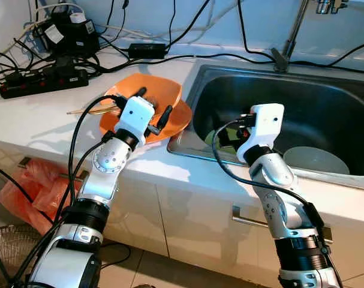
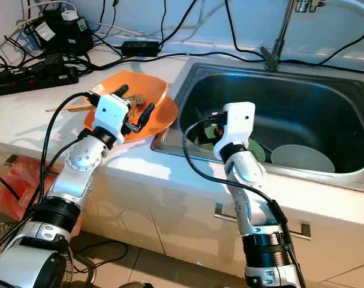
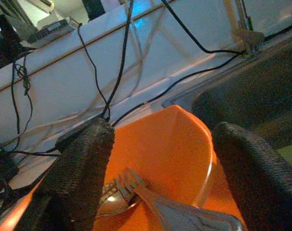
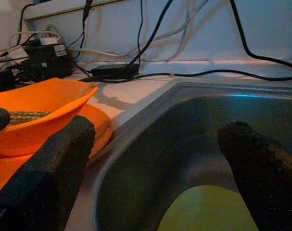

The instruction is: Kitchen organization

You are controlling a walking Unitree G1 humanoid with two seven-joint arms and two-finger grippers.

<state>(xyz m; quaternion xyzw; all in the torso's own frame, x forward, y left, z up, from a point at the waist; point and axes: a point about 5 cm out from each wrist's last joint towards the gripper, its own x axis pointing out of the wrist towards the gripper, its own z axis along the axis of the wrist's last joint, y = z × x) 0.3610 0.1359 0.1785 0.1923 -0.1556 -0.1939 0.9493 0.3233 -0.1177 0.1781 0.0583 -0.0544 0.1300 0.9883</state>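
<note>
Orange bowl (image 1: 150, 96) sits on an orange plate (image 1: 180, 117) at the bench's front edge, just beside the left rim of the steel sink (image 1: 196, 84). Cutlery lies inside the bowl — a fork (image 3: 131, 185) and a spoon (image 3: 112, 202), their heads toward the bowl's back wall and their long axes running from that wall toward the bench front. Chopsticks (image 1: 89, 110) stick out over the bowl's left rim, lying roughly along the bench. The left gripper (image 1: 153, 107) hangs over the bowl with its two black fingers (image 3: 83, 168) spread wide, holding nothing. The right gripper (image 4: 155, 159) hangs over the sink's left part, fingers likewise spread apart, above a green plate (image 4: 208, 209) on the sink floor. A pale bowl (image 1: 313, 159) rests in the sink near its front wall. At the bench's back left corner lie a black power strip (image 1: 44, 81) and tangled cables (image 1: 170, 36); no writing can be read on them.
</note>
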